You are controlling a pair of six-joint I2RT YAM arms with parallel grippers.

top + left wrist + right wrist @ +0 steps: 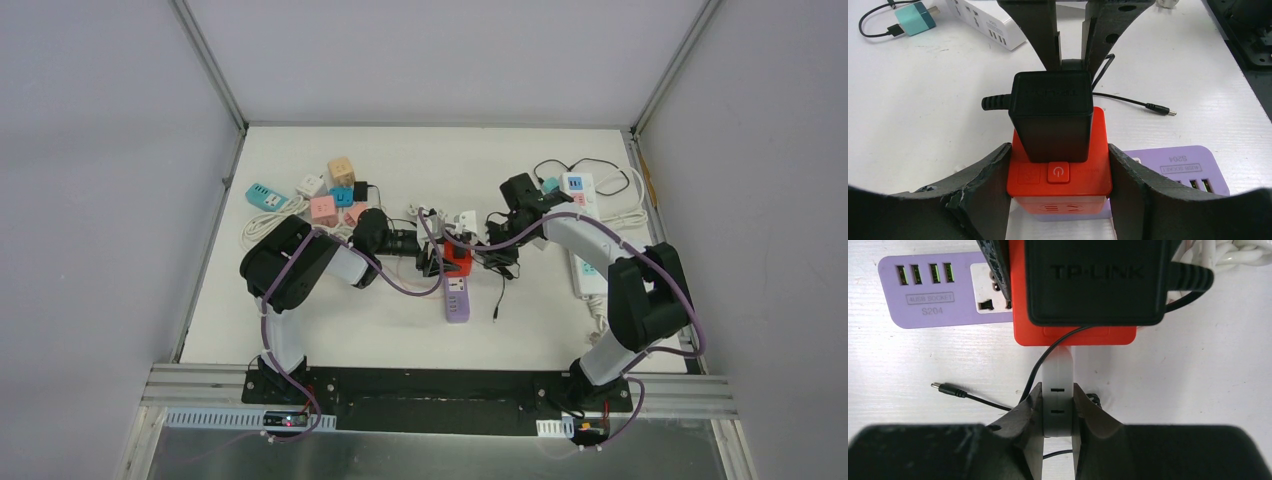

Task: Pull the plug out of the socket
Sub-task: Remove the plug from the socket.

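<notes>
Sitting near the middle of the table (330,320), the red socket (1058,192) carries the black plug (1053,115), which is pushed fully home on its top face just above the power button, its thick cable stub pointing out to one side. The left gripper (1059,155) is roughly half spread and clamps the socket, with one finger (990,185) pressed against each side wall. Facing it from the far side, the right gripper (1057,390) is closed almost completely. It pinches a narrow white piece (1058,365) that sticks out from under the socket's edge; what that piece belongs to cannot be told. A purple strip (943,290) lies flat just beside the socket, and the socket's edge overlaps it in the right wrist view. A thin black cable (1035,370) runs alongside the white piece, and a barrel jack (945,389) rests loose on the table nearby. Well apart from these lie a white strip (983,22) and a teal charger (915,17).
</notes>
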